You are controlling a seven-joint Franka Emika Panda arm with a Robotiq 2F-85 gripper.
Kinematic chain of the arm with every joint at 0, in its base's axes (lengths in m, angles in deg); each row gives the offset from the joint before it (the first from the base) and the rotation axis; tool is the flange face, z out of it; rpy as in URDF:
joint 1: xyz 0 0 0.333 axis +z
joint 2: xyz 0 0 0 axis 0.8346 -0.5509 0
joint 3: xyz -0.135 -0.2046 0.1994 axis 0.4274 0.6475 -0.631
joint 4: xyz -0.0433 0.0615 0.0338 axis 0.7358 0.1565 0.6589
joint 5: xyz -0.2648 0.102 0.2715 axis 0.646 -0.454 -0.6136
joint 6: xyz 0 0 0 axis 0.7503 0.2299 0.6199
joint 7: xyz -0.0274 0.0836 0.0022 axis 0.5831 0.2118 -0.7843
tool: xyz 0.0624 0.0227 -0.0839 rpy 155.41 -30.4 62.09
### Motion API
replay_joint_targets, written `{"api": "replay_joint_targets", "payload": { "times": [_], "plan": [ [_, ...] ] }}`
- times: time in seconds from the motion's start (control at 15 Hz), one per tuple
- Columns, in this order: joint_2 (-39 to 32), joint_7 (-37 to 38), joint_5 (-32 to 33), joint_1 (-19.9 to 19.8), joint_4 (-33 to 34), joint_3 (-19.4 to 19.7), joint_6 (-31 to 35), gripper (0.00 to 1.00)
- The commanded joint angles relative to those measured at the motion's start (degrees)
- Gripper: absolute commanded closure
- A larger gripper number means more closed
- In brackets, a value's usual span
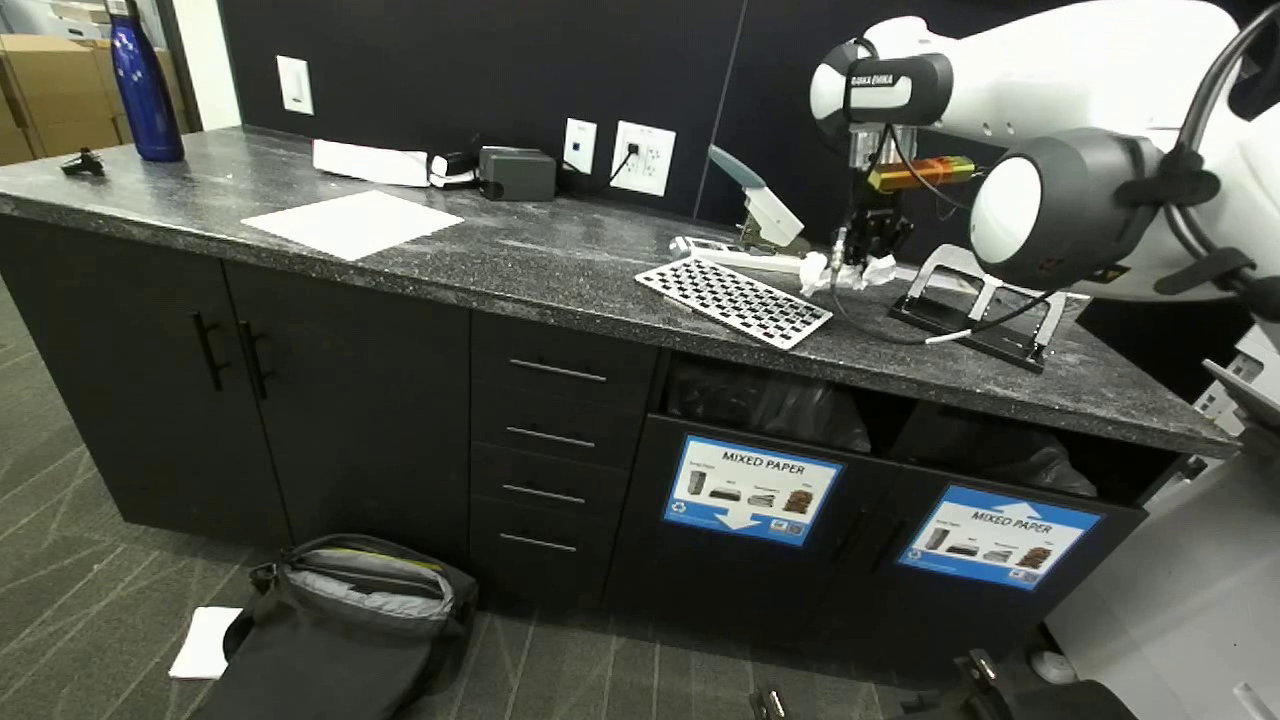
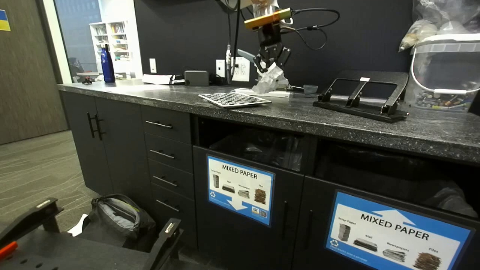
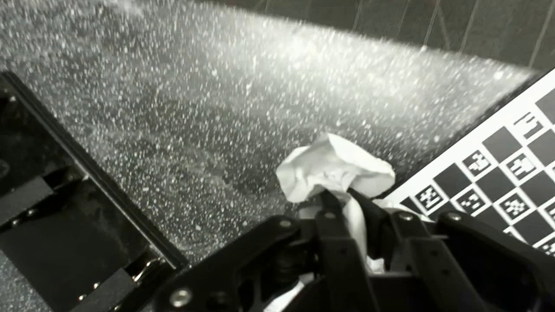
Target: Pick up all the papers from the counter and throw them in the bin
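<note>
Pincer [image 3: 345, 200] nearly closed, pinching crumpled white paper [image 3: 334, 170].

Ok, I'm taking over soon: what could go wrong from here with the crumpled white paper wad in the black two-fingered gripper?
Slipping: the crumpled white paper wad juts beyond the tips of the black two-fingered gripper, so it might work loose.
Nudging: the flat black-and-white checkered board shows close beside the wad and could get pushed.
Bumping: the dark built-in bins open below the edge of the speckled grey counter, which the gripper may hit.
</note>
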State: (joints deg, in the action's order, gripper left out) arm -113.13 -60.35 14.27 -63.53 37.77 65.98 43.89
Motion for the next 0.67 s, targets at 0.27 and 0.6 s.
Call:
{"api": "replay_joint_targets", "payload": {
  "times": [0.27, 0.6],
  "plan": [
    [7.4, 6.7, -0.8, 2.8, -7.4, 0.1, -26.6, 0.92],
    [10.9, 10.8, 1.4, 2.9, -17.8, 2.2, -35.7, 0.91]
  ]
}}
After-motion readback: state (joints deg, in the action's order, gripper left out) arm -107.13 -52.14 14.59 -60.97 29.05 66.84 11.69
